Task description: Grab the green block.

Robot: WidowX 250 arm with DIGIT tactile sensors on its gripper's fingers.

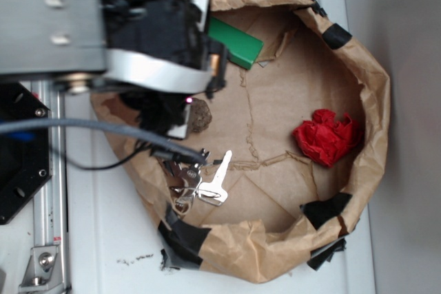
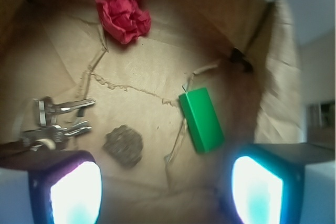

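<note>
The green block [image 2: 201,120] lies flat on the brown paper floor of the basket, just ahead of my right finger. In the exterior view the green block [image 1: 238,43] sits at the back of the basket, partly hidden by the arm. My gripper [image 2: 167,195] hangs above the paper with its two glowing fingers [image 2: 76,192] wide apart and only bare paper between them. It is open and touches nothing. In the exterior view the arm's body covers the fingers.
A rough brown stone [image 2: 124,145] lies ahead of the left finger, keys [image 2: 58,124] to its left, a red paper wad [image 2: 124,10] farther off. The paper basket's crumpled wall [image 1: 365,101] rings everything. Stone [image 1: 200,116], keys [image 1: 207,180] and wad [image 1: 327,135] show outside too.
</note>
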